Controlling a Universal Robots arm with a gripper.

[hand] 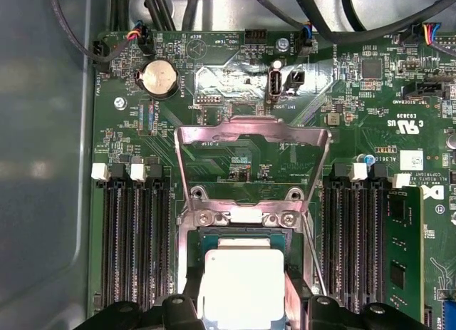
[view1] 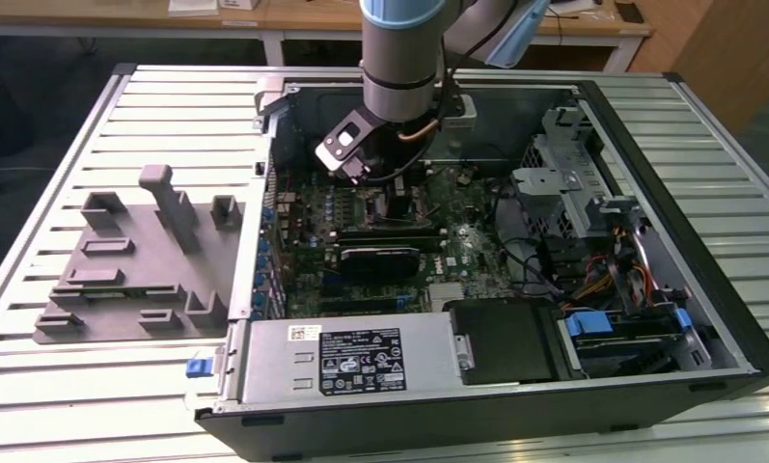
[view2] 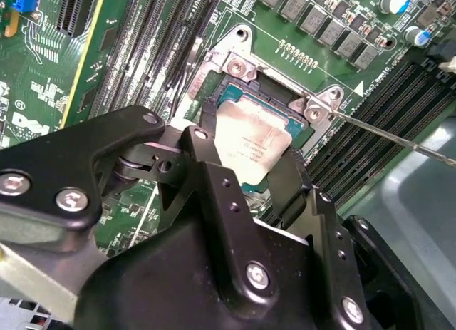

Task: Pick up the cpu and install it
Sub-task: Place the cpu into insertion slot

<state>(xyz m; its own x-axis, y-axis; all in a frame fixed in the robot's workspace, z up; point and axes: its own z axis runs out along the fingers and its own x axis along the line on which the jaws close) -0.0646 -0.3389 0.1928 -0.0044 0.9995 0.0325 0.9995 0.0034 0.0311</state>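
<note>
Silver cpu (hand: 242, 284) in socket below end effector (view2: 253, 148)

The arm (view1: 398, 58) hangs straight down, wrist vertical, with the gripper (view1: 388, 177) low beneath it. In the second wrist view, its two black fingers (view2: 283, 184) stand parallel, one at each side of the cpu (view2: 251, 146), open.

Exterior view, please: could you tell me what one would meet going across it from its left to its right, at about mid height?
Grey fixture block → green motherboard → grey drive cage → the computer case's black right wall.
</note>
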